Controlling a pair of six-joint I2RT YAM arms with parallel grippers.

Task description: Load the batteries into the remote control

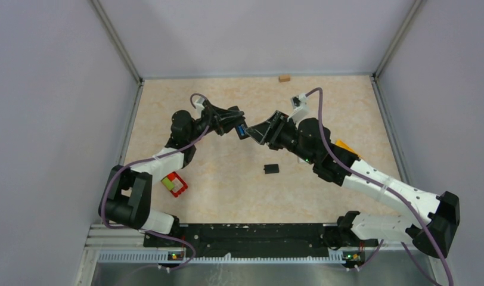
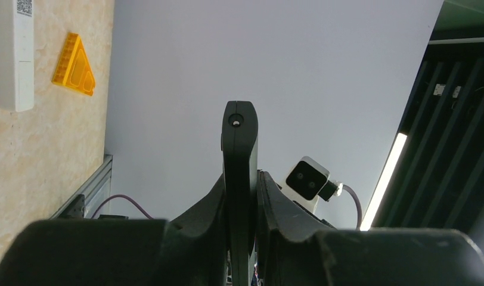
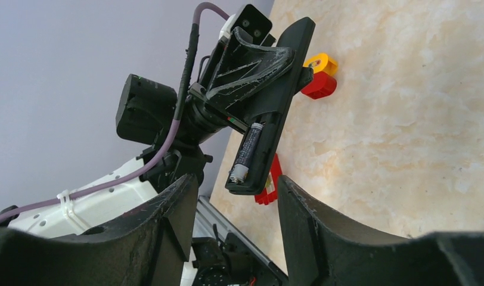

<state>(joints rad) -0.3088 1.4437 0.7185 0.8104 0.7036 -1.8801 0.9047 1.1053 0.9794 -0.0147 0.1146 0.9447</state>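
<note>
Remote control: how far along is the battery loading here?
Done: one battery sits in the open compartment of the remote control. In hand: the left claw clamps the remote aloft; the right claw is open and empty beside it. Left: a small flat black piece, possibly the cover, lies on the table, not fitted.

A robot lab's test booth — plain grey walls (image 1: pixel 55 89) box in a beige table (image 1: pixel 227 185). Two arms (image 1: pixel 168 158) are bolted to a metal rail (image 1: pixel 257 256), purple cables (image 3: pixel 108 182) trailing.

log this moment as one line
left gripper: shut on remote | right gripper: open, empty, facing remote | battery: one seated in remote | small black piece: loose on table
</note>
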